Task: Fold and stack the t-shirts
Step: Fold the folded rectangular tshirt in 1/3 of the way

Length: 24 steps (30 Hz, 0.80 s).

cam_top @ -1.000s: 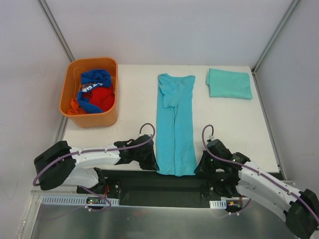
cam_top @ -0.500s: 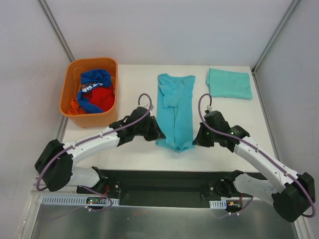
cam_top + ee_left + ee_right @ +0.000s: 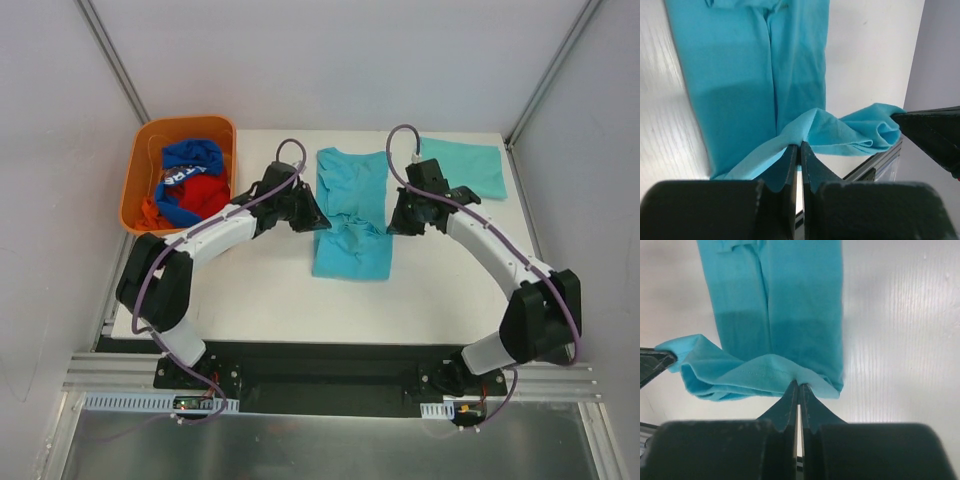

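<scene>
A teal t-shirt (image 3: 352,215), folded into a long strip, lies in the middle of the white table. Its near end is lifted and carried back over the rest. My left gripper (image 3: 318,222) is shut on the hem's left corner (image 3: 790,142). My right gripper (image 3: 392,224) is shut on the hem's right corner (image 3: 805,377). The hem sags between the two grippers above the strip. A second teal t-shirt (image 3: 462,168), folded flat, lies at the far right of the table, partly behind my right arm.
An orange bin (image 3: 182,190) at the far left of the table holds a royal-blue garment with white lettering (image 3: 190,165) and red and orange garments. The table's near edge meets a black rail in front of the arm bases.
Both grippers have carried the shirt's near hem from the table's front edge toward the far side, folding the strip over itself. The strip now looks about two-thirds as long.
</scene>
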Tool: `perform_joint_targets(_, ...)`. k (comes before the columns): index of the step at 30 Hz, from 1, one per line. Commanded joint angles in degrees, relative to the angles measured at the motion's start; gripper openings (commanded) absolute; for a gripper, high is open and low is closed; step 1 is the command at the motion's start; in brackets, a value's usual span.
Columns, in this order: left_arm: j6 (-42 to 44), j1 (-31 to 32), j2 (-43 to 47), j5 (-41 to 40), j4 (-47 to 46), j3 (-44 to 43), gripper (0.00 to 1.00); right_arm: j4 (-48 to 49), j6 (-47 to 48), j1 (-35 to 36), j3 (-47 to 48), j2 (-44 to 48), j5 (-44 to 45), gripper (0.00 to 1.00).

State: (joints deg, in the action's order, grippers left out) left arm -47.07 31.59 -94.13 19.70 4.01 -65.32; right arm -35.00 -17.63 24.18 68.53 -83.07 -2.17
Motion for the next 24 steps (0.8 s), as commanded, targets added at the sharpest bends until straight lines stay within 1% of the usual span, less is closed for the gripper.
perform_joint_targets(1,3.03,-2.76,-4.03,3.58,-0.32,-6.3,0.0,0.2,4.35,-2.73,6.61,-6.13,-1.69,0.0)
perform_joint_targets(10,4.53,-6.1,-13.52,6.66,0.03,-13.86,0.0,-0.15,6.64,-5.99,16.71,-18.79,-3.98,0.01)
perform_joint_targets(16,4.27,-7.69,-17.58,8.77,0.38,-15.45,0.0,-0.24,6.55,-7.05,20.15,-24.77,-5.3,0.01)
perform_joint_targets(17,4.35,-7.86,-18.02,8.77,0.3,-15.45,0.03,-0.24,6.29,-7.22,20.58,-25.82,-5.21,0.01)
perform_joint_targets(19,4.35,-7.95,-19.07,8.95,0.47,-15.8,0.06,-0.33,6.2,-7.4,20.85,-26.62,-5.12,0.02)
perform_joint_targets(20,4.53,-7.95,-19.34,9.04,0.38,-15.89,0.09,-0.33,6.2,-7.48,21.46,-27.49,-5.29,0.04)
perform_joint_targets(21,4.44,-8.04,-19.51,8.95,0.56,-15.98,0.13,-0.42,6.2,-7.66,21.73,-28.02,-5.73,0.09)
perform_joint_targets(23,4.44,-8.13,-20.3,8.95,0.73,-16.24,0.19,-0.94,6.29,-7.84,22.69,-29.51,-6.35,0.13)
perform_joint_targets(24,4.27,-8.04,-20.39,9.04,0.82,-16.33,0.34,-1.38,6.46,-8.01,23.66,-29.87,-6.96,0.2)
